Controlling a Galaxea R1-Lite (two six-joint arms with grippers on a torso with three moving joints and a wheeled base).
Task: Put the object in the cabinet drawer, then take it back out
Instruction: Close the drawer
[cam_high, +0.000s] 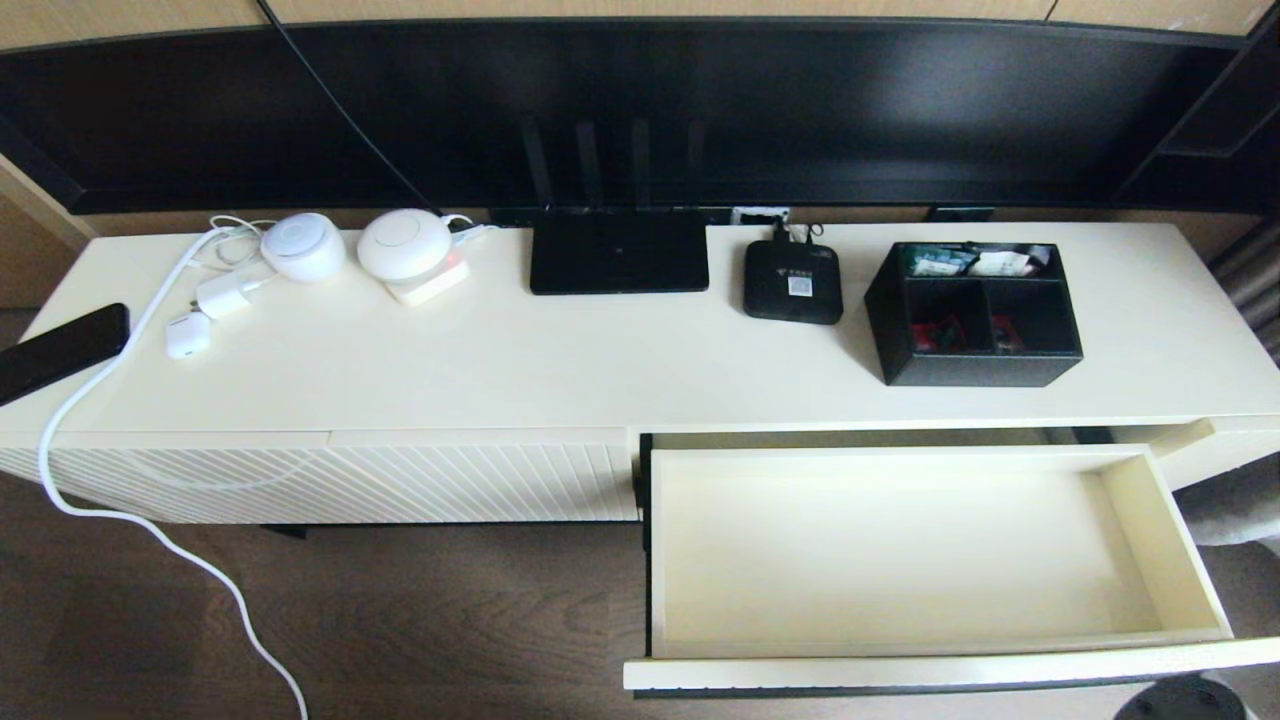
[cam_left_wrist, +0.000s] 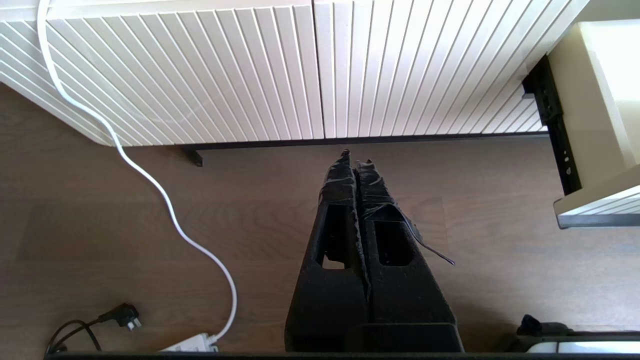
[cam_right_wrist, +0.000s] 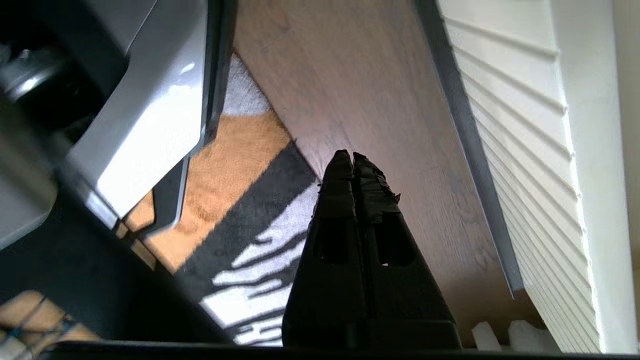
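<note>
The black organizer box (cam_high: 972, 312) stands on the cream cabinet top (cam_high: 600, 360) at the right, with small red and teal items in its compartments. Below it the cabinet drawer (cam_high: 700, 560) is pulled fully out, its plain cream interior bare; a corner of the drawer (cam_left_wrist: 595, 135) shows in the left wrist view. Only part of my right arm shows in the head view. My left gripper (cam_left_wrist: 356, 160) hangs shut over the wood floor in front of the ribbed cabinet front. My right gripper (cam_right_wrist: 348, 159) is shut, low beside the drawer's ribbed front (cam_right_wrist: 530, 175), holding nothing.
On the cabinet top sit a flat black router (cam_high: 618, 250), a small black device with a white sticker (cam_high: 792, 282), two white round gadgets (cam_high: 350, 246), chargers and a phone (cam_high: 60, 350). A white cable (cam_left_wrist: 150, 175) trails across the floor. A patterned rug (cam_right_wrist: 240, 215) lies near the right arm.
</note>
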